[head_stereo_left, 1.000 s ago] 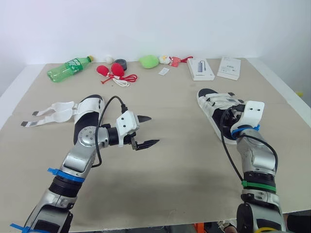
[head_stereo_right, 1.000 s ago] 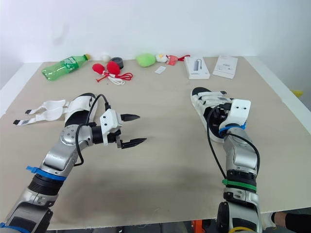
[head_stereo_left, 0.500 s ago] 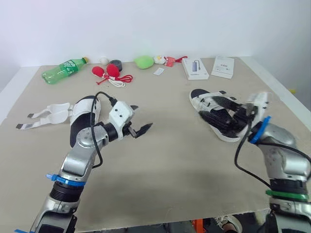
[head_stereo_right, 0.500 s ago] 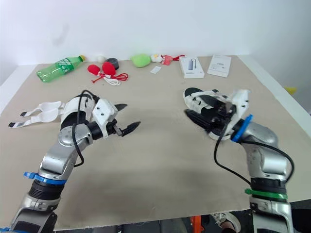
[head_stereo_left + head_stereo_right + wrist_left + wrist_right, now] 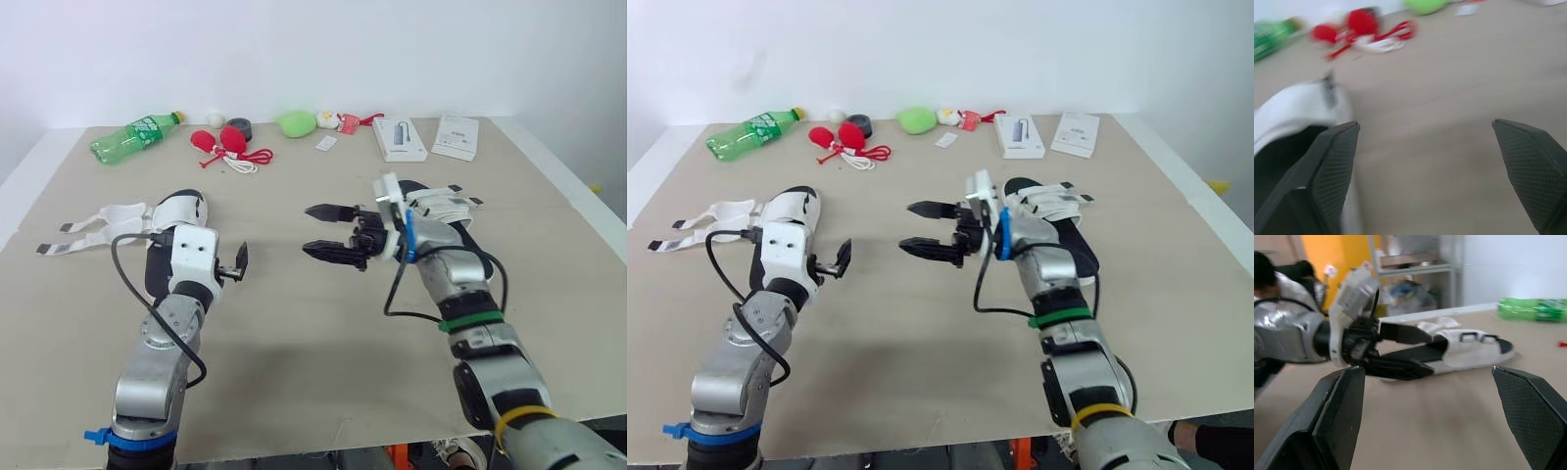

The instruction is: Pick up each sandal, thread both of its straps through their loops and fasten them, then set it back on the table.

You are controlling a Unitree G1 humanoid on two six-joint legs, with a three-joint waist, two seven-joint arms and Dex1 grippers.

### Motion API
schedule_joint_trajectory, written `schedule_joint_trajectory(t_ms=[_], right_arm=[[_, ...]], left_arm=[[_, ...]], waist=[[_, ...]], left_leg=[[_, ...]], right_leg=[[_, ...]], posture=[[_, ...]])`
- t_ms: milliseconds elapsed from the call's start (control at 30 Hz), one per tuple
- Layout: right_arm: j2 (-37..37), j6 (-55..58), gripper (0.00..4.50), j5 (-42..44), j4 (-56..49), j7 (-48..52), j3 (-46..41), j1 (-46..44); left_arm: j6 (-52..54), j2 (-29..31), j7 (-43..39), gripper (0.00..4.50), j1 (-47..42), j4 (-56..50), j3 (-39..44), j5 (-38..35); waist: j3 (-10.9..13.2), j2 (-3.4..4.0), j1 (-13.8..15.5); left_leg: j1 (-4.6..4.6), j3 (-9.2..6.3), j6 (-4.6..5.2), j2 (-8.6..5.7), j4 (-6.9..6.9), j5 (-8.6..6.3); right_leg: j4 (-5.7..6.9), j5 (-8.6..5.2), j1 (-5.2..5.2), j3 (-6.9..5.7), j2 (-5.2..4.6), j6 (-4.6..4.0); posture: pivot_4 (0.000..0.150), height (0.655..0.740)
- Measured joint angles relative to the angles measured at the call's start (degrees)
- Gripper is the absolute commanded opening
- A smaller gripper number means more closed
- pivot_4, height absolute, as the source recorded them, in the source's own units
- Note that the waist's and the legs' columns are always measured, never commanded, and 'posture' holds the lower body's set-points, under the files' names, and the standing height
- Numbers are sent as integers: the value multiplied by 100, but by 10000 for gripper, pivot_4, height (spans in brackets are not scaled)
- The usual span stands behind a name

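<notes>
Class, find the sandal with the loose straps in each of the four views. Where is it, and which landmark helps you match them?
Left eye view: sandal on the left half of the table.
Right eye view: same spot.
Left wrist view: close up, beside the left gripper.
Right wrist view: lying beyond the left gripper, sandal at.
Shared landmark: the green bottle near the table's far edge.

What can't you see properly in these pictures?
Right sandal: the right arm covers most of it in both eye views, so its strap fastening is unclear.
Left sandal: its middle is behind the left arm; blurred and edge-cut in the left wrist view.
White box: print too small.
</notes>
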Motion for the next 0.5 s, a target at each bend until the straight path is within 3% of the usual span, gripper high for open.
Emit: schedule_joint_trajectory(t_ms=[300, 500], right_arm=[[249, -649, 44576, -497, 481, 195, 206, -210], [229, -786, 44576, -593, 334, 128, 200, -159]], left_arm=[[204, -58, 217, 45000, -459, 606, 669, -82], [125, 316, -150, 45000, -1007, 1507, 1107, -438]], waist=[[0, -2, 5], [0, -2, 3]], left_leg=[[-4, -5, -12, 0, -1, 6], [-4, -8, -14, 0, -5, 5]], right_leg=[[0, 3, -3, -3, 2, 0], [-1, 1, -4, -4, 3, 2]], posture=[[1500, 7400], [1500, 7400]])
